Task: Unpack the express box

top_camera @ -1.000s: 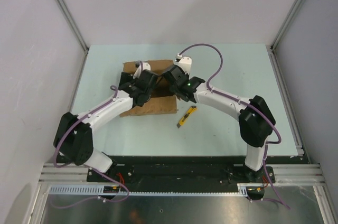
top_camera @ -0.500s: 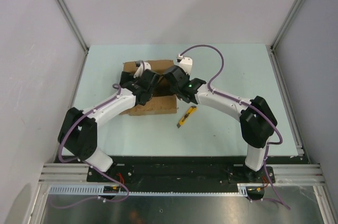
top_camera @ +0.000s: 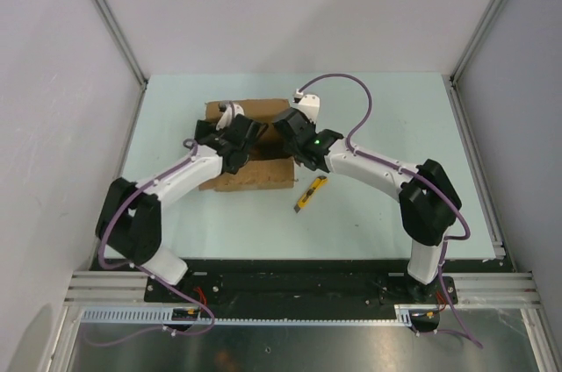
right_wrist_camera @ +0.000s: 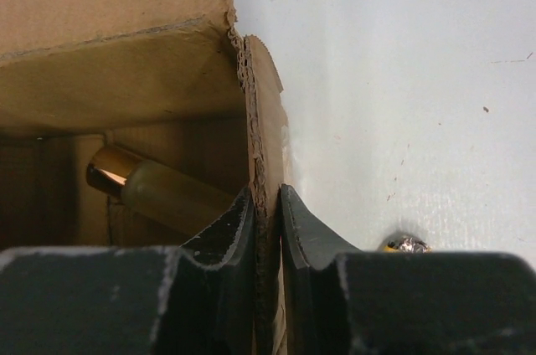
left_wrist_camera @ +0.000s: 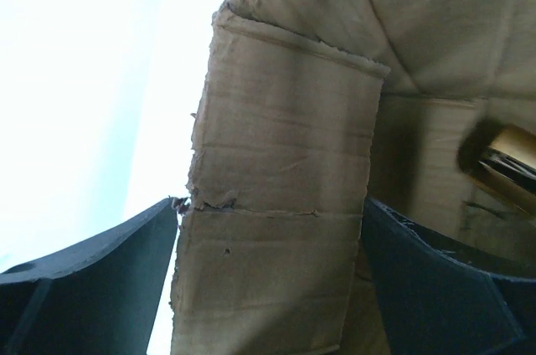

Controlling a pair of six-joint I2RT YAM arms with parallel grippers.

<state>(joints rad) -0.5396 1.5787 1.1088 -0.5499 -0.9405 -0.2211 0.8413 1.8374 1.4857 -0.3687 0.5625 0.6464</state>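
Observation:
The express box [top_camera: 255, 175] is a brown cardboard carton lying open left of the table's middle, mostly covered by both arms. My left gripper [top_camera: 230, 129] stands open over its far left part; in the left wrist view a cardboard flap [left_wrist_camera: 276, 162] fills the gap between the wide fingers [left_wrist_camera: 92, 280]. My right gripper [right_wrist_camera: 268, 194] is shut on the edge of the box's right wall [right_wrist_camera: 265, 120]. Inside the box lies a small tan cylinder [right_wrist_camera: 159, 192] with a shiny gold end, also in the left wrist view as the cylinder [left_wrist_camera: 502, 162].
A yellow utility knife [top_camera: 309, 194] lies on the pale green table [top_camera: 395, 118] just right of the box, below the right forearm; its tip [right_wrist_camera: 404, 244] shows beside the right fingers. Grey walls and metal frame rails enclose the table.
The left arm has moved its gripper slightly left over the box's far left flap. The right gripper keeps its hold on the wall and has barely moved.

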